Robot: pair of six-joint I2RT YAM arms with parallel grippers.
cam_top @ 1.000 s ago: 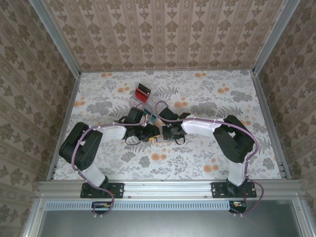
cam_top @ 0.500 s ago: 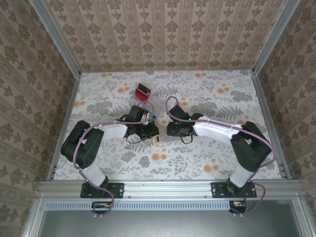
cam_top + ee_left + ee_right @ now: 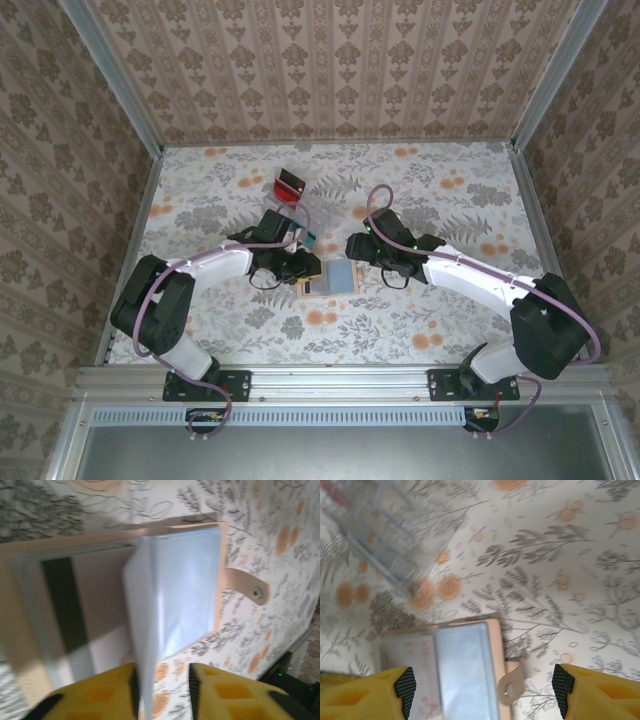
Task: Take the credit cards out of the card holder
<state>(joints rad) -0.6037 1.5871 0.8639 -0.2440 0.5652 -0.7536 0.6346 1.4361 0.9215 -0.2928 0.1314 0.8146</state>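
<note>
The tan card holder (image 3: 338, 278) lies open on the floral table. A blue-grey pocket leaf (image 3: 185, 590) stands up from it between my left gripper's (image 3: 162, 682) yellow fingers, resting against the left pad, with a gap to the right one; this gripper (image 3: 302, 267) is open. In the wallet's left half lies a pale card with a dark stripe (image 3: 60, 605). My right gripper (image 3: 484, 686) is wide open above the wallet's blue-grey pocket (image 3: 465, 670) and snap strap (image 3: 510, 687), touching nothing. From above it (image 3: 356, 247) hovers just past the wallet's far right corner.
A clear tiered stand (image 3: 290, 205) sits behind the wallet, holding a red-and-black card (image 3: 288, 184) and a teal card (image 3: 311, 240); it is a blur at upper left (image 3: 380, 545) in the right wrist view. Patterned walls enclose the table.
My right gripper has lifted off the wallet and drawn back up and to the right. The wallet now lies open with its blue-grey pocket showing. The left gripper has barely moved.
</note>
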